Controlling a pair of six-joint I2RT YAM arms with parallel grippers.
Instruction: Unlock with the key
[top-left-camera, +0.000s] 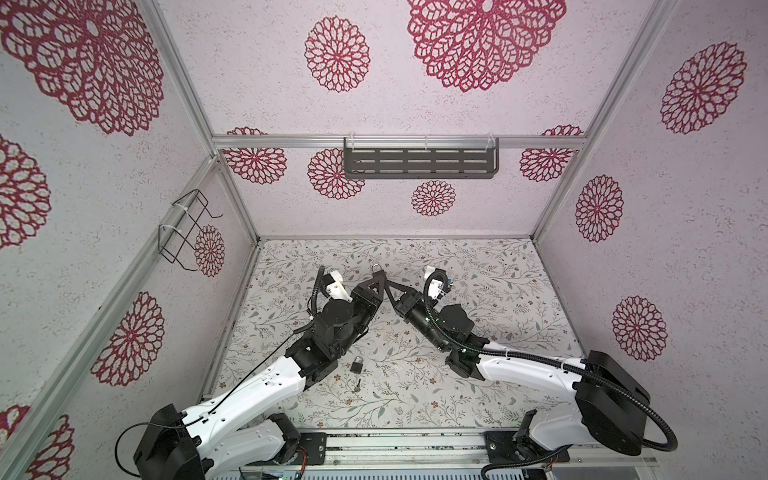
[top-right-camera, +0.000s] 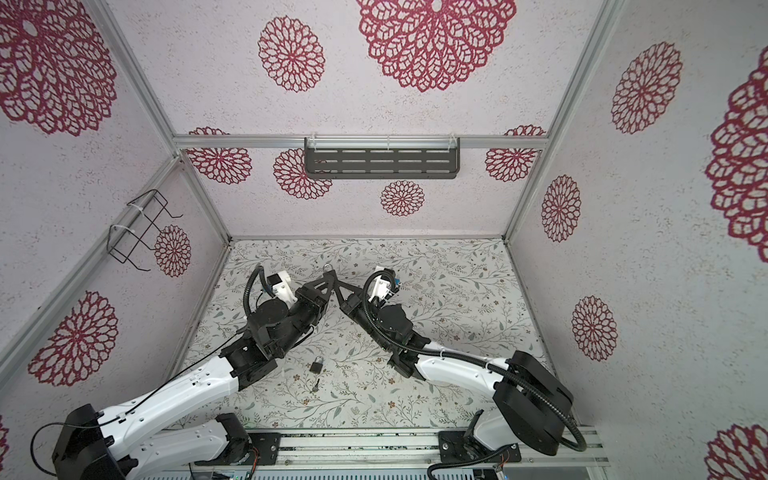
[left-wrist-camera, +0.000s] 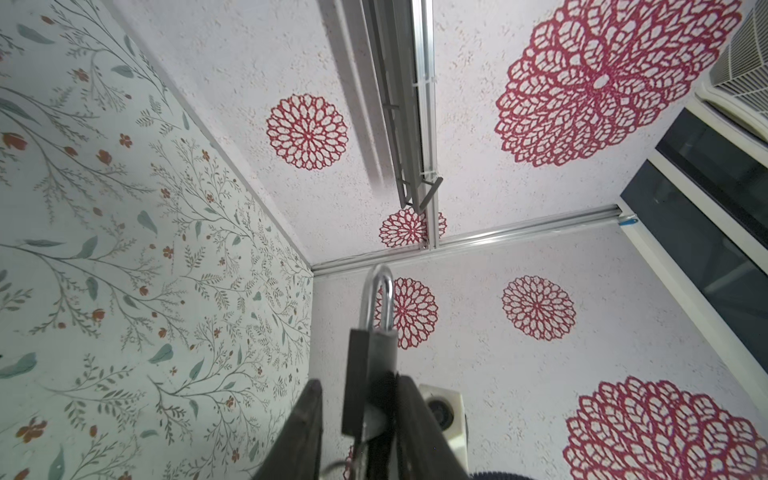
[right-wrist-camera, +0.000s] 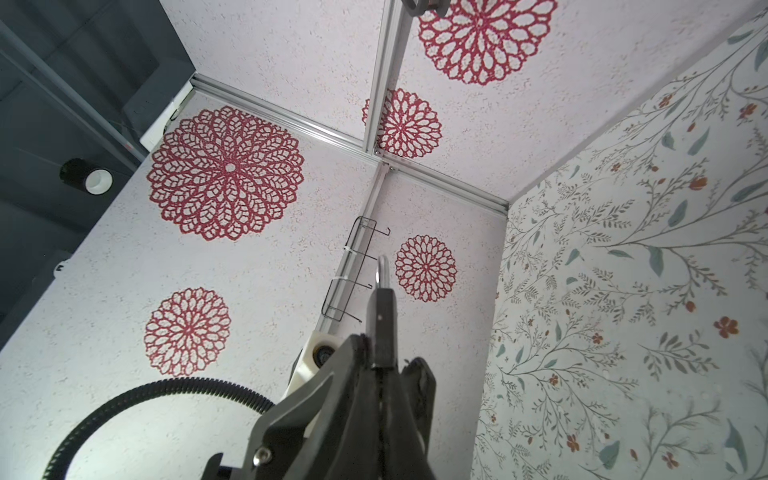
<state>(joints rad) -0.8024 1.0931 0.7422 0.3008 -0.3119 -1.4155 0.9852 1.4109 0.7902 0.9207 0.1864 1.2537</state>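
The counter (top-left-camera: 478, 395) is walled on three sides, with open room across its right half. At its rear middle the right pincer (right-wrist-camera: 384, 368) clamps a key in a lifted padlock (left-wrist-camera: 368, 357). The left pincer (left-wrist-camera: 359, 384) stands narrowly parted around it, one finger (left-wrist-camera: 311, 415) clear. Front-left, a second padlock (top-left-camera: 356, 366) lies just beside another key (top-left-camera: 357, 385).

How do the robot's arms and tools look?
Left arm and right arm: white shells, black joints. Thin black cable on the left, ribbed black hose on the right. Left tool and right tool: black, triangular open frames.
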